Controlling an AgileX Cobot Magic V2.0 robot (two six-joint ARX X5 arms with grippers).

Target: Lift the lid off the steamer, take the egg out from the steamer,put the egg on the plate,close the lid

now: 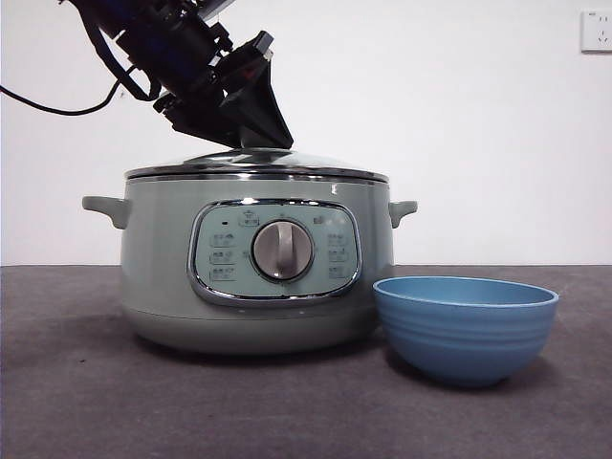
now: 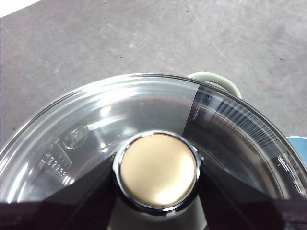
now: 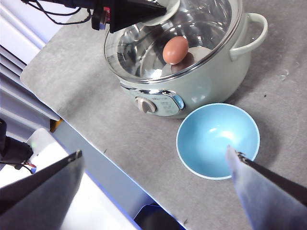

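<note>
The pale green steamer [image 1: 163, 249] stands left of centre on the table with the glass lid [image 1: 258, 163] resting on its rim. My left gripper [image 1: 253, 134] comes down from the upper left, and its black jaws sit against both sides of the lid's round knob [image 2: 158, 170], shut on it. Through the glass of the lid [image 3: 139, 43], a brown egg [image 3: 175, 49] shows inside the steamer [image 3: 206, 81]. The blue plate [image 1: 466, 325], a small bowl, stands empty just right of the steamer. My right gripper [image 3: 156, 160] hangs open high up, off to the side of the plate [image 3: 218, 139], holding nothing.
The dark grey table [image 1: 96, 402] reaches to a white wall with a socket [image 1: 595, 31]. One steamer handle [image 2: 216, 79] sticks out on the plate's side. In the right wrist view the table's front edge [image 3: 96, 153] runs close to the steamer's dial side.
</note>
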